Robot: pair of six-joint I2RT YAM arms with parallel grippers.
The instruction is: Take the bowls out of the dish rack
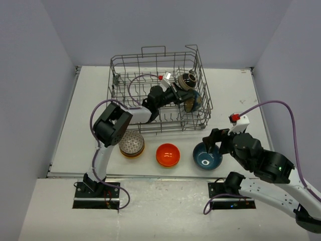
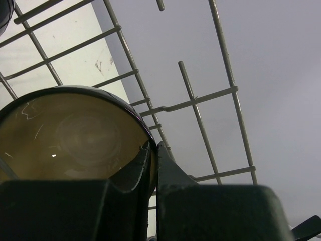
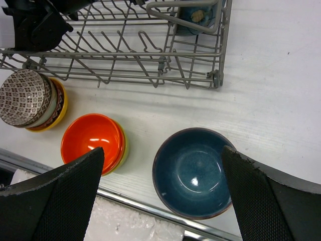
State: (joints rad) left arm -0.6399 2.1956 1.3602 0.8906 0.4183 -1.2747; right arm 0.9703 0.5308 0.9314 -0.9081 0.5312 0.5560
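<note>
Dark-rimmed bowl (image 2: pixel 75 140), standing on edge at the dish rack's (image 1: pixel 150 128) right end, upper centre of frame, has its rim clamped in the left gripper (image 2: pixel 154 150), while the right gripper (image 3: pixel 161 155) gapes wide, well apart.

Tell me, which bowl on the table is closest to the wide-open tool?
The dark teal bowl, rightmost on the table: it lies directly below the right tool, while the orange bowl and the patterned bowl sit further left.

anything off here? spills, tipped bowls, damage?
Nothing stands out. Dish rack sits flat, unloaded bowls stand upright in front of it, no spills or chips visible. Left gripper is shut on the rim of a tan-lined bowl in the rack; right gripper hangs open over the blue bowl.
</note>
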